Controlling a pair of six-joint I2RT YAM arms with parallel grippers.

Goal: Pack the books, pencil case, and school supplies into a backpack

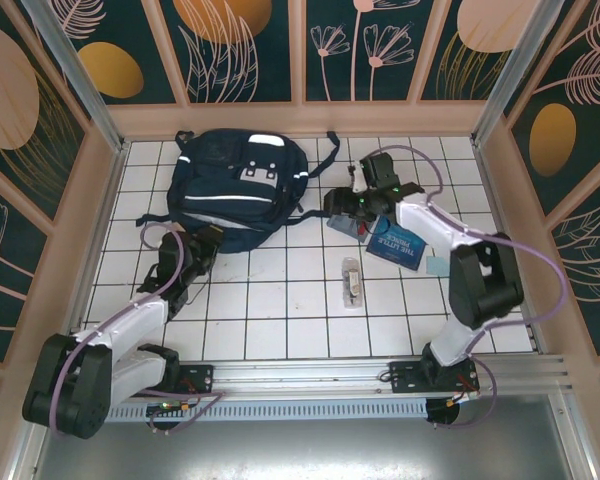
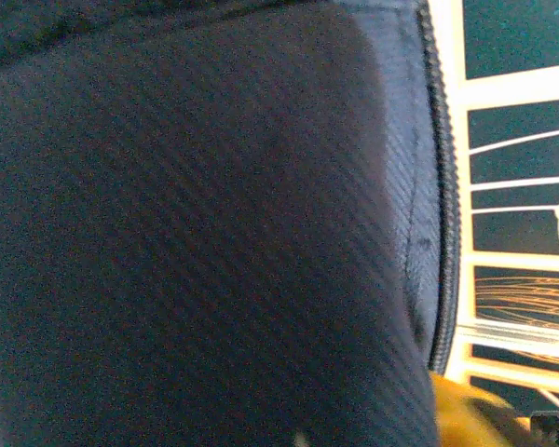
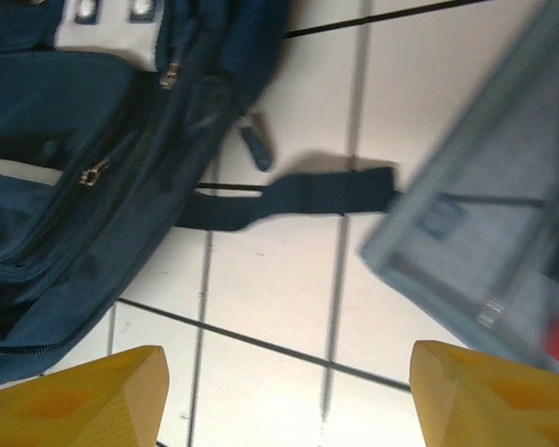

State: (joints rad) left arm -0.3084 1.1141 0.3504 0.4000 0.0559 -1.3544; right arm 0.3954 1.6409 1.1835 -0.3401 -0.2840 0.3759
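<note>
The large navy blue fabric backpack (image 1: 235, 185) with white reflective stripes lies front-up at the back of the white tiled counter (image 1: 280, 320). The left fingers (image 2: 461, 414) are pushed right up against its near edge, with ribbed dark cloth and a zipper line close before the wrist camera. Their likely purpose is to hold or lift the opening so that things can go in. I cannot tell whether they are clamped on the cloth or apart.

The right fingers (image 3: 84, 400) stand wide apart with only bare tile between them. The flat grey rectangular pencil case (image 3: 484, 242) appears blurred off to one side, beside the fingers rather than between them, near a loose dark strap (image 3: 289, 200) of the backpack.

The thin dark blue paperback (image 1: 395, 243) rests on the counter just beside the pencil case, on the right arm's side. The small clear plastic packet (image 1: 352, 283) lies alone nearer the arms. All three wait outside the backpack, so nothing appears packed yet.
</note>
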